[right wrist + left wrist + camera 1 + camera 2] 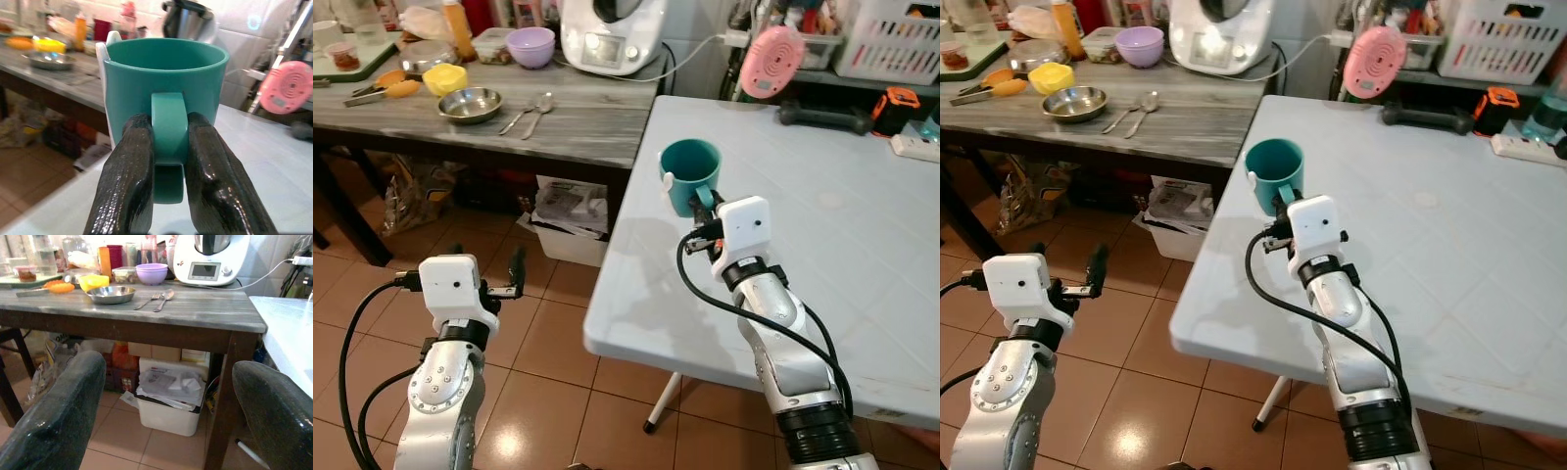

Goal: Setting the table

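Right pincer (pixel 168 161): both fingers pinched tight on the handle of the teal mug (pixel 690 171); mug upright, over the near-left part of the white worktop (pixel 822 255). Its base is lifted clear of the top.
Left pincer (pixel 516 274): fingers spread wide, holding nothing, just above table height over the tiled floor, pointed at the wooden worktop (pixel 578 113).
Done so far: judging by layout, only the mug is at the white worktop, not yet let go.
Left to do: steel bowl (pixel 469 104), fork + spoon (pixel 536 111), yellow bowl (pixel 444 77), purple bowl (pixel 530 45) all on the wooden worktop, well apart from the mug.
Progress: early, prob. first item.
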Robot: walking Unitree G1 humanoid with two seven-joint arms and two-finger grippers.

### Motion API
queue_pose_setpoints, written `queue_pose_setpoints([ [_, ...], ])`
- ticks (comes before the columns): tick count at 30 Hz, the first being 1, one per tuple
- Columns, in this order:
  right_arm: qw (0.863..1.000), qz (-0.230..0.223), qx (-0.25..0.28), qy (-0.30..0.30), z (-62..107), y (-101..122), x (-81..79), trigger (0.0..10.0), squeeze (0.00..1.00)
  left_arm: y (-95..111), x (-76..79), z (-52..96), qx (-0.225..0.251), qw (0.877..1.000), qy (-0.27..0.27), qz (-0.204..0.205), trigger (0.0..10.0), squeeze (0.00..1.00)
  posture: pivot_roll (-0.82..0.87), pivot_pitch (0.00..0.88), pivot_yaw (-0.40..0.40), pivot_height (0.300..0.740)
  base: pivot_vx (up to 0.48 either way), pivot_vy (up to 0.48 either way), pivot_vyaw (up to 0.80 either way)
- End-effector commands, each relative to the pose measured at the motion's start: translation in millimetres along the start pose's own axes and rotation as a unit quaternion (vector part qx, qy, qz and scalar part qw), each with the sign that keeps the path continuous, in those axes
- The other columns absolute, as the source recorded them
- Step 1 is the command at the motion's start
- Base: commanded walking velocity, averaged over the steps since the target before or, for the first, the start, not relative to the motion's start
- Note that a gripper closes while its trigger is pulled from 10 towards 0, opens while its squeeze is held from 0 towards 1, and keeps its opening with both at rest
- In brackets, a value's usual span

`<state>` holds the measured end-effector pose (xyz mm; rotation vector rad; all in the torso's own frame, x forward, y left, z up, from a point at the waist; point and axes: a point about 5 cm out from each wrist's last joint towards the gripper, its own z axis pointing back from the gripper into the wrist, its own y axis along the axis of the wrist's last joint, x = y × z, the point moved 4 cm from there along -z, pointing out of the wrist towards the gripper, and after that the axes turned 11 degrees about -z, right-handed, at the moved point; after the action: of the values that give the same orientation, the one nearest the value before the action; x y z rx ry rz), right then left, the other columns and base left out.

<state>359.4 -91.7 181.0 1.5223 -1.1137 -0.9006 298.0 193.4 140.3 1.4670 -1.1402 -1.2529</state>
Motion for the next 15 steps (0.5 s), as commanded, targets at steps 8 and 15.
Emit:
queue_pose_setpoints([
  [8, 1.000, 0.010, 0.010, -0.006, -1.9, 5.3, 5.3, 10.0, 0.00, -0.9, 6.8, -1.7, -0.002, 1.000, -0.015, 0.000, 10.0, 0.00, -0.09, 0.090, 0.060, 0.740, 0.000, 0.373, 0.00],
  [15, 1.000, 0.013, 0.013, -0.009, -2.1, 6.7, 6.5, 10.0, 0.00, -0.3, 8.7, -3.0, 0.000, 1.000, -0.019, 0.001, 10.0, 0.00, -0.09, 0.093, 0.062, 0.740, 0.000, 0.389, 0.00],
])
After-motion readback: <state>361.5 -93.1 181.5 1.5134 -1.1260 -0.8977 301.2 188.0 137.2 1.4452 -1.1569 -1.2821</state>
